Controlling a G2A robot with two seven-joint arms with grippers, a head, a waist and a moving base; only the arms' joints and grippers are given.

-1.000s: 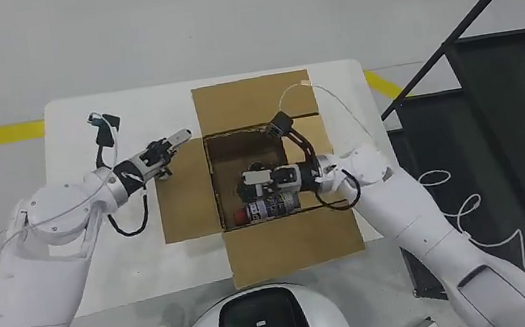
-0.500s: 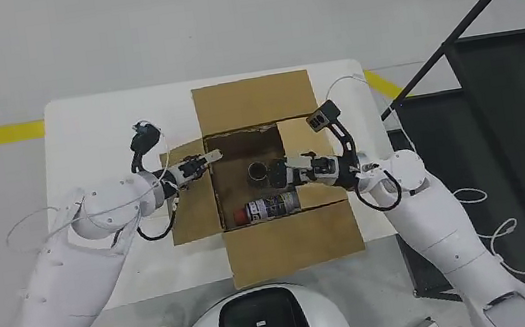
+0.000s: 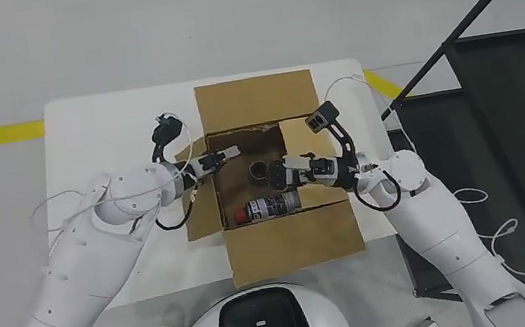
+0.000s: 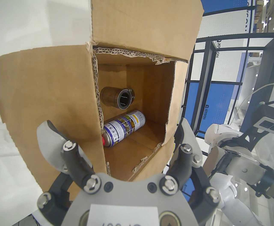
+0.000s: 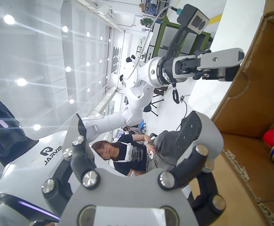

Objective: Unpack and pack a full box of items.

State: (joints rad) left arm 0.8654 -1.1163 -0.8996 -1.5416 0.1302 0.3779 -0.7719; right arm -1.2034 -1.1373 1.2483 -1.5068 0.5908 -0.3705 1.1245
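Note:
An open cardboard box (image 3: 254, 99) stands mid-table with its flaps spread. On its bottom lie a spray can (image 3: 269, 207) with a red cap and a metal cylinder (image 3: 260, 171); the left wrist view looks down on the can (image 4: 124, 126) and the cylinder (image 4: 117, 98). My left gripper (image 3: 231, 153) hangs open and empty over the box's left edge, by the raised left flap (image 4: 53, 89). Above the opening's right half, close to the cylinder, my right gripper (image 3: 276, 174) is open. Nothing is between its fingers (image 5: 192, 128). The right wrist view shows the left gripper (image 5: 224, 62) beyond the box wall (image 5: 241, 111).
The white table (image 3: 96, 126) has bare room left of the box. A black metal frame (image 3: 495, 90) stands just off the table's right side. The near flap (image 3: 294, 240) reaches to the table's front edge.
My left gripper has moved right, from over the left flap to over the box's left edge, and the left flap has tilted up. My right gripper rose from beside the can, then held still.

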